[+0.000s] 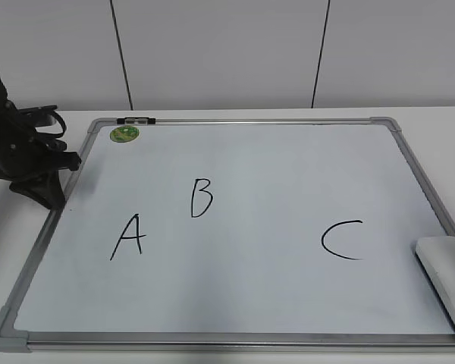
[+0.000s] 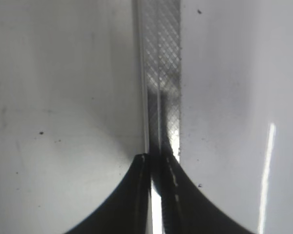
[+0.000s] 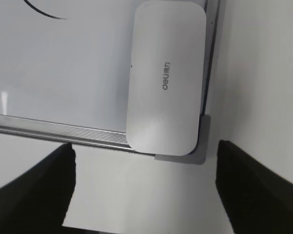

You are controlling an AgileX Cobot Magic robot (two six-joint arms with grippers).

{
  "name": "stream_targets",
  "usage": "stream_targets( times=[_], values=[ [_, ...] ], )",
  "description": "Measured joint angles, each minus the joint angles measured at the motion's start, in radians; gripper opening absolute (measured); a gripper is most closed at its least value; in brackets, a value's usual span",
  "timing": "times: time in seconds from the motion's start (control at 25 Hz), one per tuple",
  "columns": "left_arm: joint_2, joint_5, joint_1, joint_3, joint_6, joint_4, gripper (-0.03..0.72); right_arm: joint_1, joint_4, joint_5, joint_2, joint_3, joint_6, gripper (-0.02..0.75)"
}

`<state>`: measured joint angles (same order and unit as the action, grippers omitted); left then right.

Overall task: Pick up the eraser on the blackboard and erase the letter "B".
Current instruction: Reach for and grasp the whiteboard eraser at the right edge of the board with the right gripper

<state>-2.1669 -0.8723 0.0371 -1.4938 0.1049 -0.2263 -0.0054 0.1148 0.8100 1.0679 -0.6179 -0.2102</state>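
Observation:
The white eraser [image 1: 446,277] lies at the right front corner of the blackboard [image 1: 273,189], partly over its frame. The letter "B" [image 1: 201,198] is drawn left of the board's middle, with "A" [image 1: 129,236] to its front left and "C" [image 1: 341,240] to the right. My right gripper [image 3: 145,146] is open and empty, its fingers wide apart just short of the eraser [image 3: 166,78], above the table by the board's corner [image 3: 63,73]; it does not show in the exterior view. My left gripper [image 1: 47,196] is shut and empty [image 2: 156,158] at the board's left frame [image 2: 161,58].
A round green sticker [image 1: 124,134] sits at the board's far left corner, beside a small black clip on the frame [image 1: 135,120]. The board lies flat on a white table [image 1: 432,121], with a white panelled wall behind. Grey plastic corner caps [image 1: 4,334] mark the board's corners.

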Motion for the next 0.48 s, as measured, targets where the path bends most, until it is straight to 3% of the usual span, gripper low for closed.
stream_targets(
  times=[0.48],
  values=[
    [0.0,-0.002,0.0,-0.002,0.0,0.0,0.041,0.0,-0.01,-0.25,0.296,-0.01,-0.03,0.672]
  ],
)
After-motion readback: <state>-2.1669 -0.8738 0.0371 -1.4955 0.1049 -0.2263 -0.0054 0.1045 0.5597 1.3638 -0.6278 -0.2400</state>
